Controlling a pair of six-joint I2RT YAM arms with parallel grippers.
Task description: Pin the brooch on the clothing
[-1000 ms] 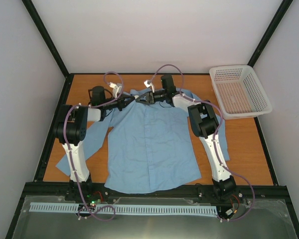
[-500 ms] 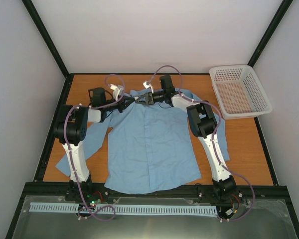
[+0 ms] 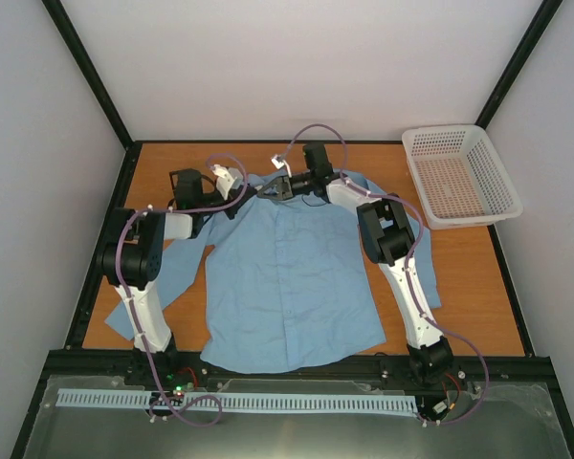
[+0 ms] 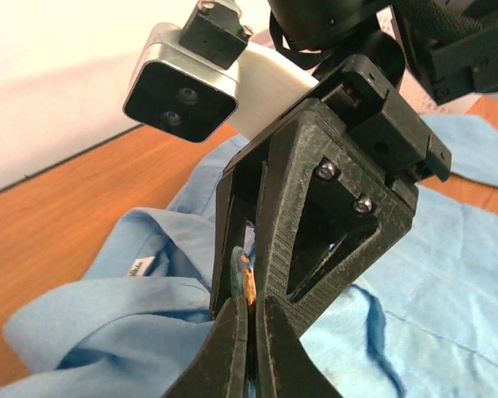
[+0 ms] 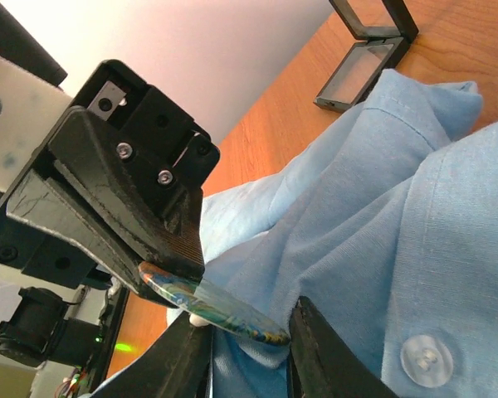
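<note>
The shirt point(image 3: 287, 287) lies flat in the middle of the table point(image 3: 459, 287), with its collar at the far end. The basket point(image 3: 440, 130) sits in the far right corner, near the shirt's right shoulder. The little box point(image 5: 363, 51) sits on the table by the collar's left side. Over the collar the left gripper point(image 4: 247, 315) and the right gripper point(image 5: 245, 348) meet, with the brooch point(image 5: 220, 308) between them.

White arms point(image 3: 142, 304), black joints point(image 3: 387, 234), purple cables point(image 3: 316, 127), 2-screw black right pincer point(image 4: 249, 249).

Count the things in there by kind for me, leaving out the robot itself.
Shirt: 1
Brooch: 1
Basket: 1
Box: 1
Total: 4
</note>
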